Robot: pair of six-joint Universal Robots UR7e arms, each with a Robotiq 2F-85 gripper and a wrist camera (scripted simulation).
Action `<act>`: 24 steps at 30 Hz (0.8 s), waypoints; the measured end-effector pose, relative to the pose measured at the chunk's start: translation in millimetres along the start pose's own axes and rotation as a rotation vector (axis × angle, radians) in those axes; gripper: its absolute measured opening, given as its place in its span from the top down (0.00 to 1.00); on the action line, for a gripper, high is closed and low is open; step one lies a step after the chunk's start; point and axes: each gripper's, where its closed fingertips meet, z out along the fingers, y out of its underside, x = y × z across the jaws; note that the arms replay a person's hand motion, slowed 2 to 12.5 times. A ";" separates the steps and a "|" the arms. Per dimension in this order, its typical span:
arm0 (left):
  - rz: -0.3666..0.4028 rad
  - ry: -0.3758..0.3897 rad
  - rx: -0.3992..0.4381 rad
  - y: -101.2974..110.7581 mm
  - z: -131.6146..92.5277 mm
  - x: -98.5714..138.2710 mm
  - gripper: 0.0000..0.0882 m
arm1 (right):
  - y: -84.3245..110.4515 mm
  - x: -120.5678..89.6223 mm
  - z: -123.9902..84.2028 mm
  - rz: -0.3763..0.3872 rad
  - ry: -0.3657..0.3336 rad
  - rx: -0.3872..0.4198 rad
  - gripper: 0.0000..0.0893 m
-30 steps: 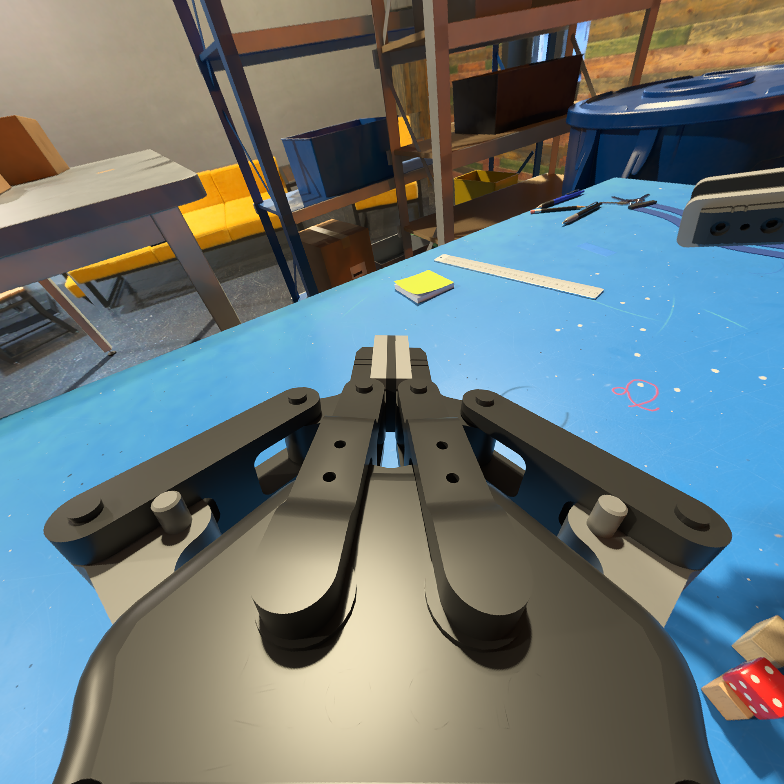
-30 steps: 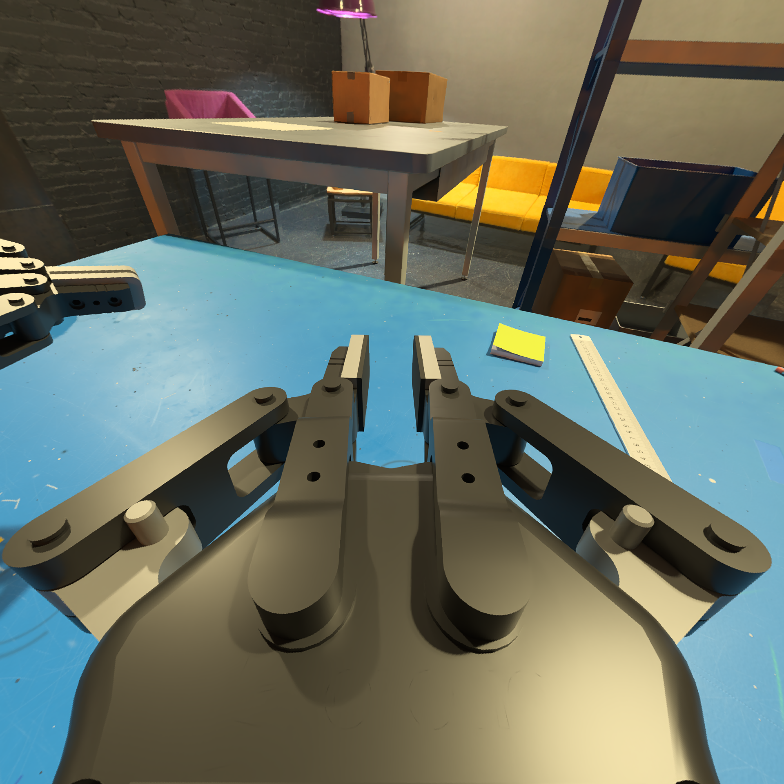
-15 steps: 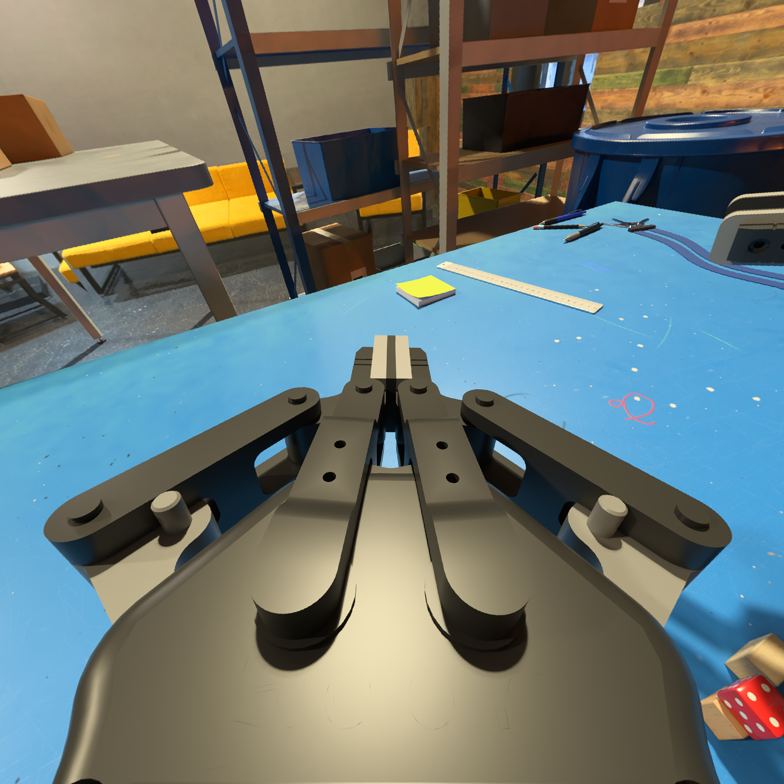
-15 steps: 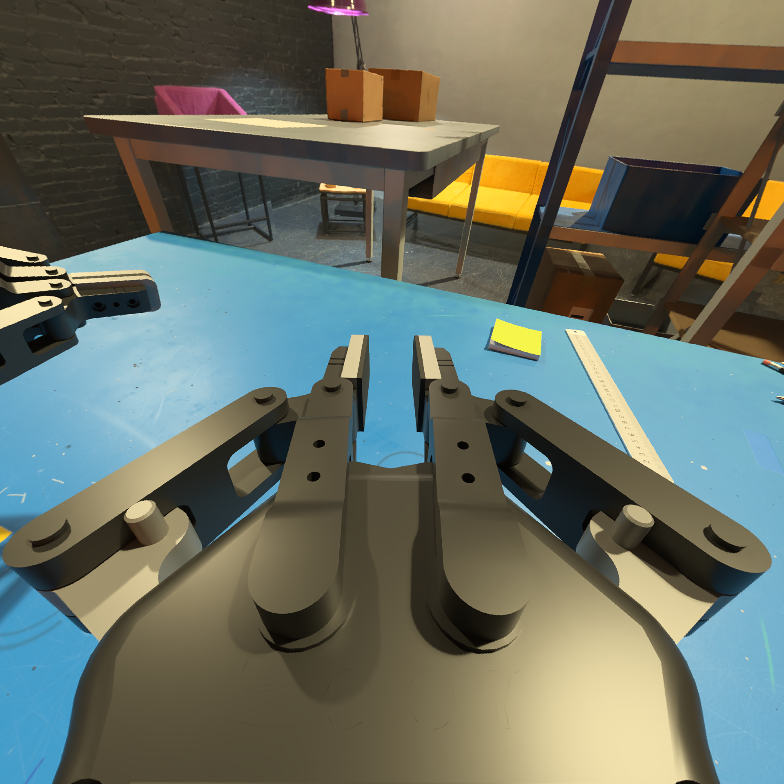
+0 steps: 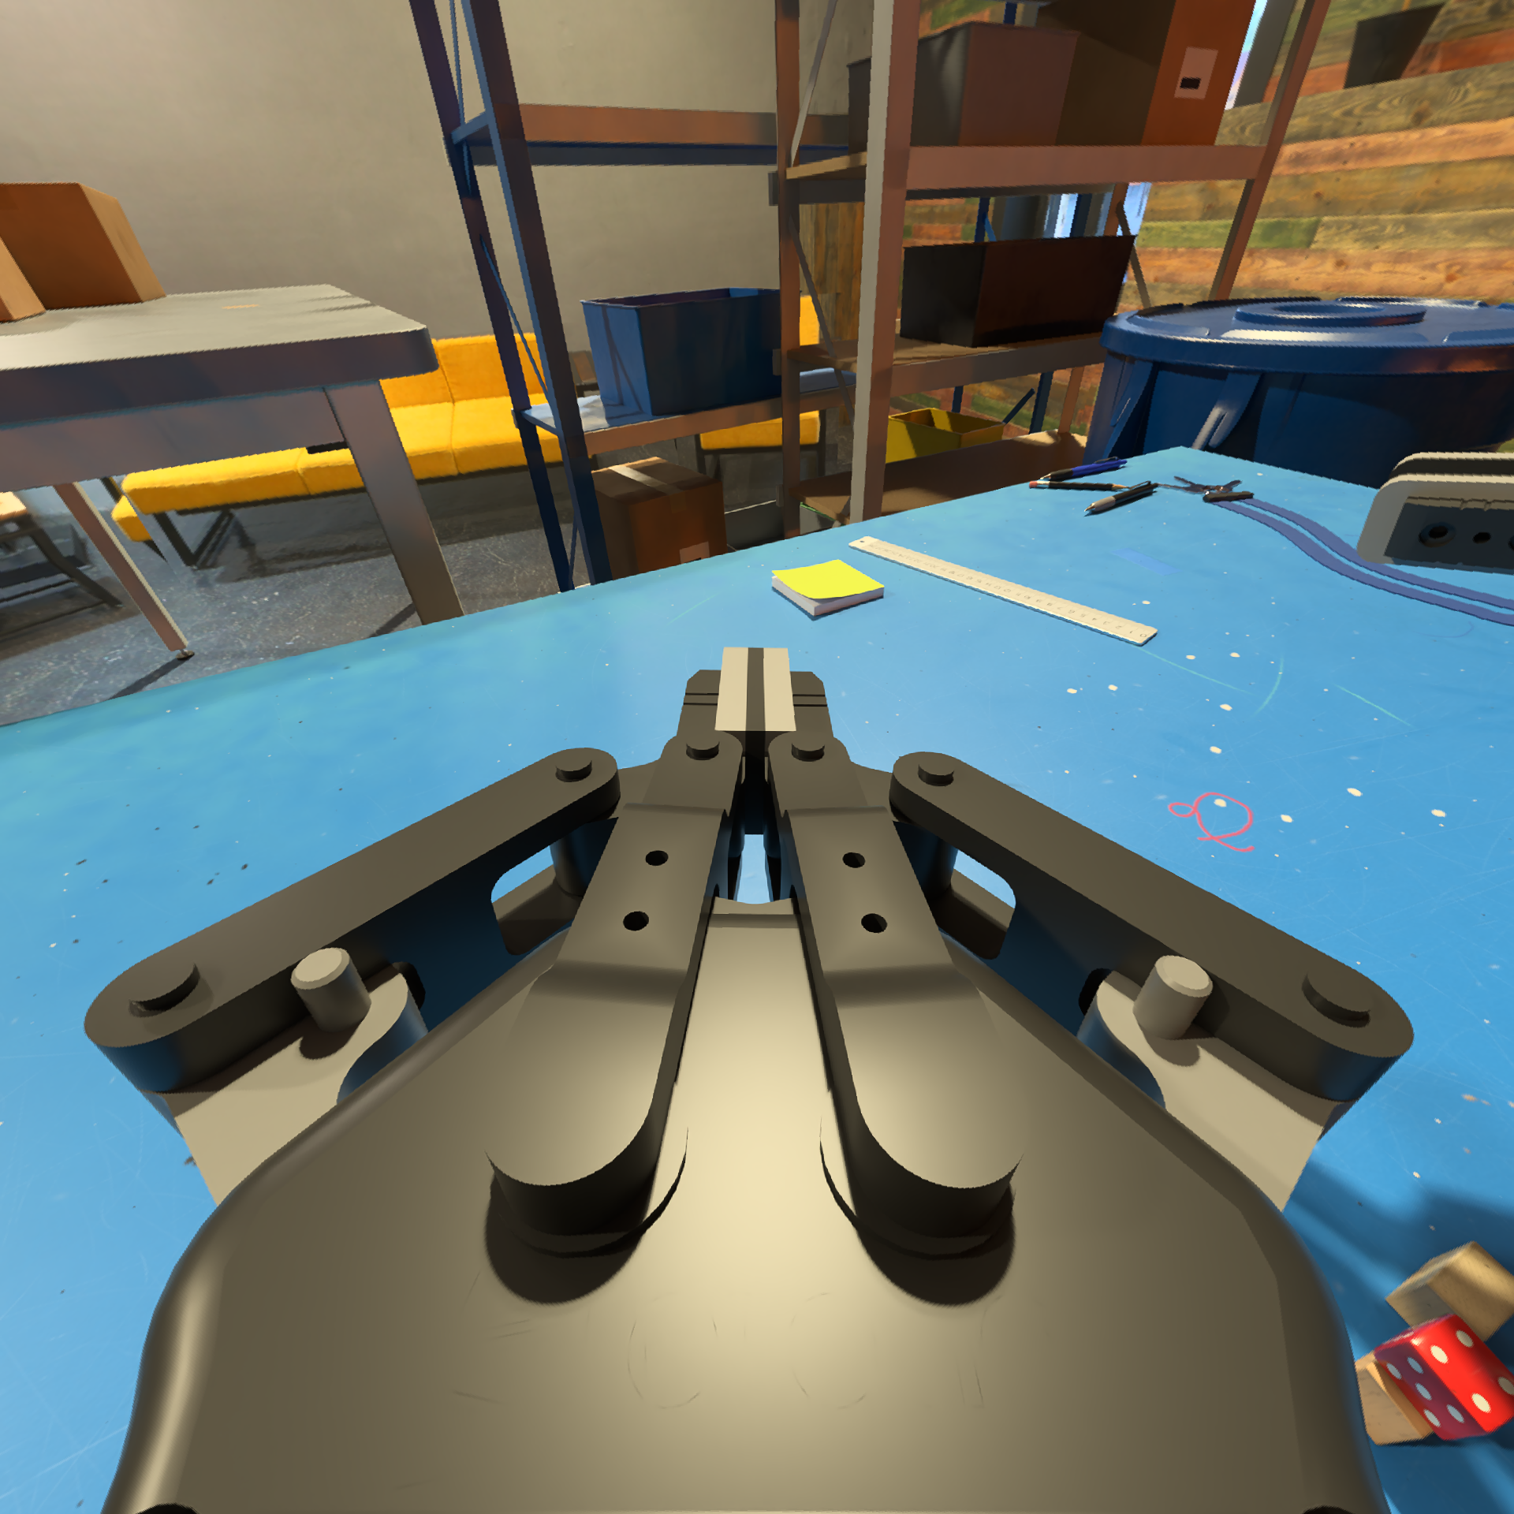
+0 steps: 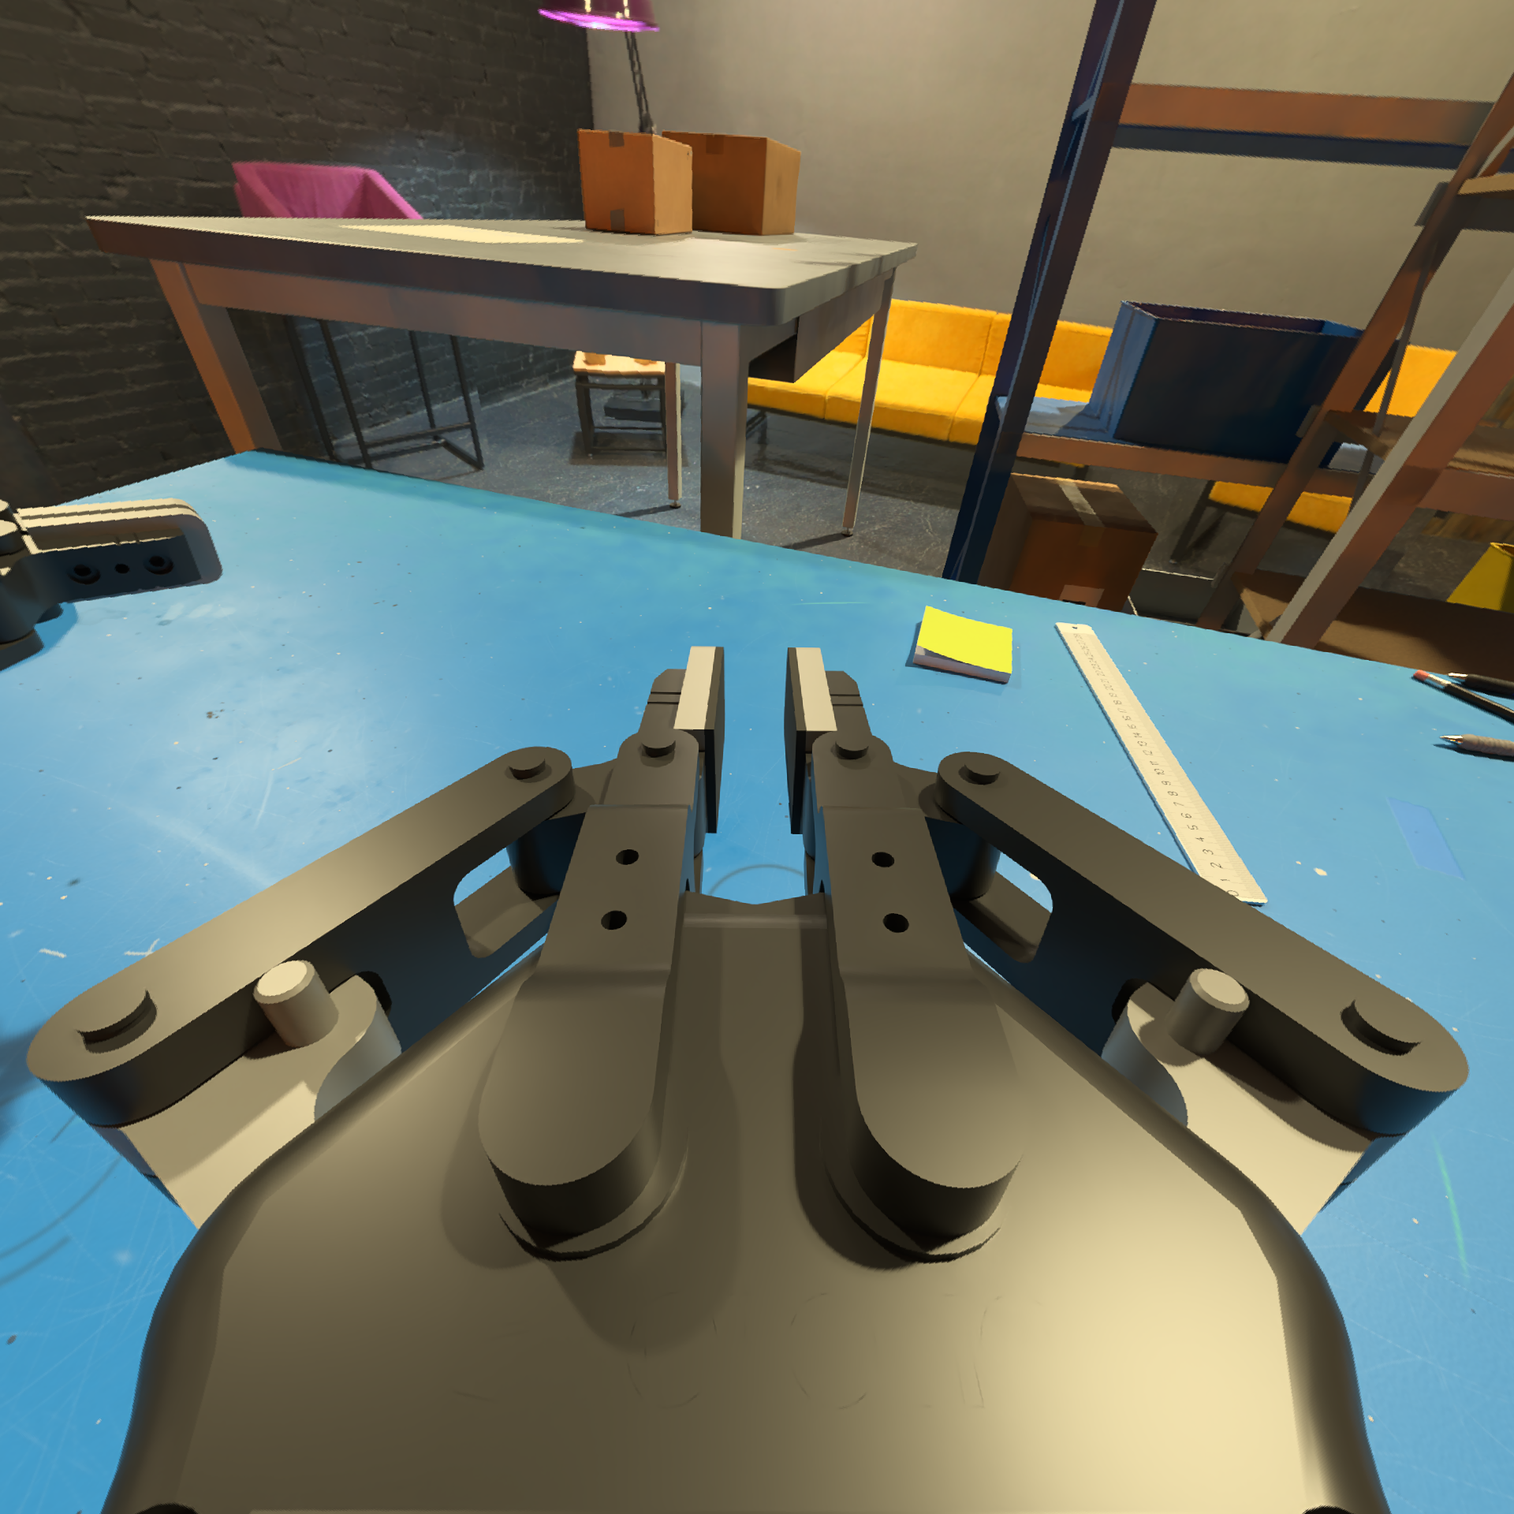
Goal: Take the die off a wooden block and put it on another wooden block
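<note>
Two grippers hang over the blue table (image 5: 246,819), neither holding anything. The left gripper (image 5: 754,688) has its pale pads pressed flat together, with no gap showing between them. The right gripper (image 6: 755,684) holds its pads a narrow way apart, bare table showing in the slot.

Near the left gripper's body, at the low right corner of the left wrist view, the red die (image 5: 1454,1384) with white pips sits on a wooden block (image 5: 1384,1405), tilted rather than flat; a second wooden block (image 5: 1462,1290) lies just beyond it, close or touching, I cannot tell which. A red scribble (image 5: 1217,822) marks the table farther out to the right.

Far ahead of both grippers lie a yellow notepad (image 6: 965,643) and, just right of it, a pale ruler (image 6: 1155,758). Pens (image 5: 1098,483) rest near the table's far right corner. Each gripper's fingertip shows at the edge of the other's view, well apart from it.

Beyond the table stand a grey table (image 6: 508,258) bearing cardboard boxes (image 6: 688,180), metal shelving (image 5: 893,246), a yellow bench (image 6: 909,381) and a blue barrel (image 5: 1311,377).
</note>
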 end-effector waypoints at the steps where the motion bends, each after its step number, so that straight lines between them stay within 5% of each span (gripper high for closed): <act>1: -0.001 0.000 0.004 -0.2 -0.4 0.1 1.00 | 0.5 0.4 0.1 0.000 0.003 0.002 0.86; 24: 0.062 0.025 0.019 -7.1 -4.8 29.7 1.00 | 0.9 21.0 -3.5 0.040 0.060 0.012 1.00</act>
